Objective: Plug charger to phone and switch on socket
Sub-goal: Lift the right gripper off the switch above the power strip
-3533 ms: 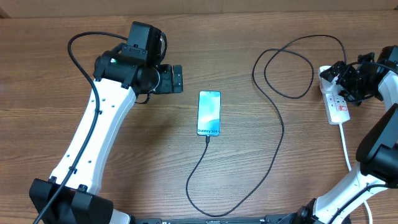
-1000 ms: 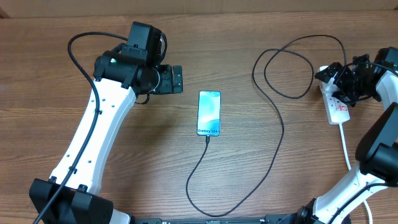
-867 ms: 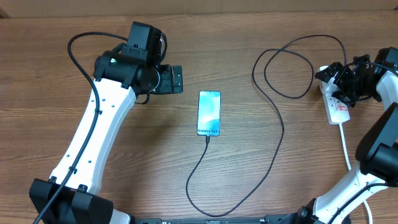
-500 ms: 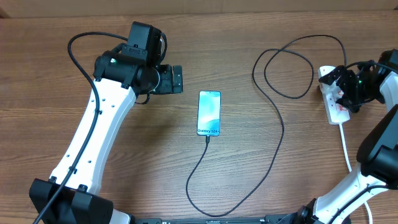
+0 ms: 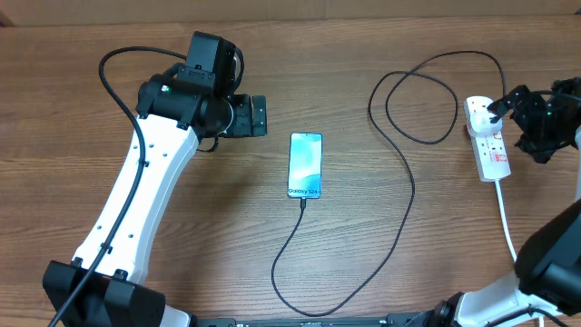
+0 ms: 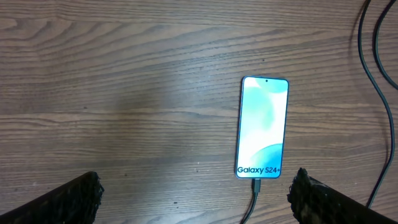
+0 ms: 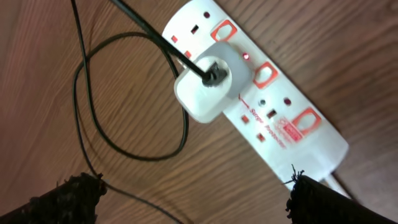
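Observation:
The phone (image 5: 306,165) lies face up mid-table, its blue screen (image 6: 263,127) reading "Galaxy S24+". The charger's black cable (image 5: 399,222) has its tip (image 6: 255,185) in the phone's bottom edge, then loops round to a white plug block (image 7: 208,87) seated in the socket (image 5: 491,150). On the socket (image 7: 283,118) a small red light (image 7: 247,56) glows beside the plug. My right gripper (image 5: 524,124) hovers open just right of the socket, nothing between its fingers (image 7: 314,199). My left gripper (image 5: 261,116) stands open up-left of the phone, holding nothing.
The socket's white cord (image 5: 505,218) runs down toward the table's front right. The black cable makes a wide loop (image 5: 422,95) at the back and another near the front edge (image 5: 309,312). Bare wood lies left of the phone (image 6: 124,112).
My right gripper has drawn back to the right, off the socket it was over a second ago, baring the plug end. The left arm, phone and cable have not moved.

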